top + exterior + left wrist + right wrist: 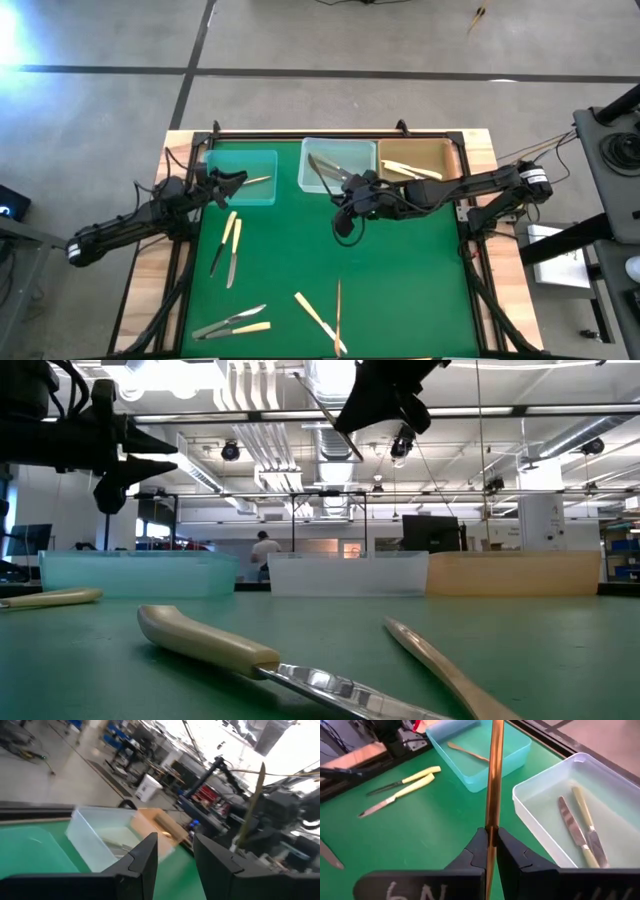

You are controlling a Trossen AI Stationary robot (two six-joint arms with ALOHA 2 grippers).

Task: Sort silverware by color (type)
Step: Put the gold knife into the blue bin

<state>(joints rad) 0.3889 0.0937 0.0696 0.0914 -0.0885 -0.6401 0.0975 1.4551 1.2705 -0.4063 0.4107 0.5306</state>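
Observation:
My right gripper (491, 851) hangs over the table's middle, by the clear tray (337, 165), shut on a golden-bronze piece of silverware (494, 770). That piece also shows in the left wrist view (252, 805). My left gripper (172, 855) waits open and level beside the teal tray (240, 175), with nothing between its fingers. One bronze piece (467, 751) lies in the teal tray, cream-handled knives (585, 832) lie in the clear tray, and cream pieces (410, 170) lie in the tan tray (445, 158). Several loose pieces (232, 245) lie flat on the green mat. My right gripper pinches the golden-bronze piece (492, 832) between its two fingertips (479, 851), partway along its length. The piece runs crosswise to the fingers, sticking out on both sides of their tips. The fingers slant down toward the table's far left. The piece is lifted clear of the mat.
Cream-handled knives (402, 785) lie left of centre on the mat. More pieces lie near the front edge (235, 322), (320, 318), and a bronze one (338, 310). All three trays stand along the far edge. The mat's middle is bare.

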